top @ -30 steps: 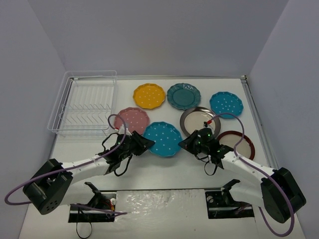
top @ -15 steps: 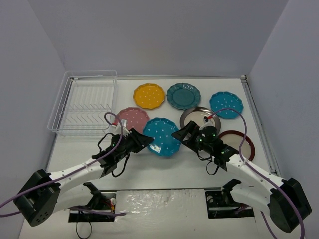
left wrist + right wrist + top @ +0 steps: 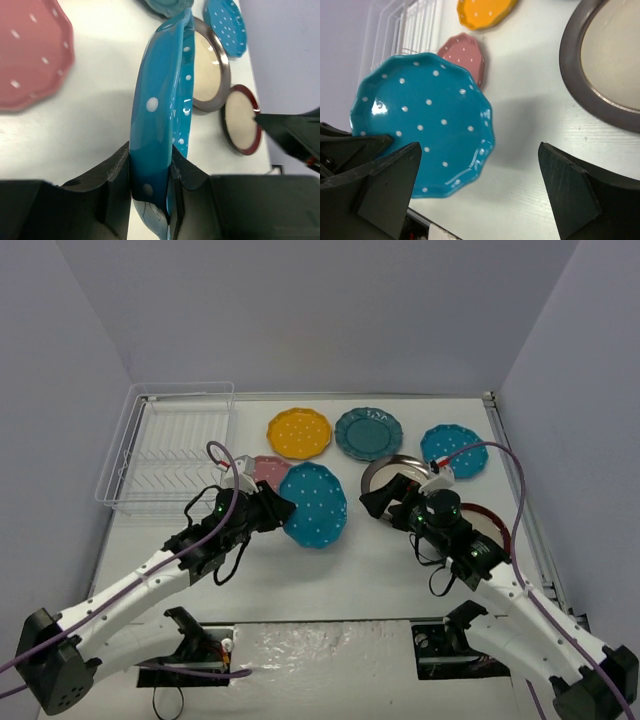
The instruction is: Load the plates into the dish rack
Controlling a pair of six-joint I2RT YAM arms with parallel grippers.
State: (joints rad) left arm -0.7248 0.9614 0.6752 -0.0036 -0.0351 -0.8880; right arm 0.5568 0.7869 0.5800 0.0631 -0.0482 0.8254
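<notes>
L tool point(image 3: 278, 508) w/ tilted blue dotted plate point(image 3: 316, 505), pink plate point(image 3: 262, 469) behind; R tool point(image 3: 383, 495) by grey-rimmed plate point(image 3: 398, 462)

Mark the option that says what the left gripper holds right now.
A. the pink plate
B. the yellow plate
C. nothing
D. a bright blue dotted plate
D: the left gripper is clamped on the rim of the bright blue dotted plate, which stands tilted up on edge in its grip.
</notes>
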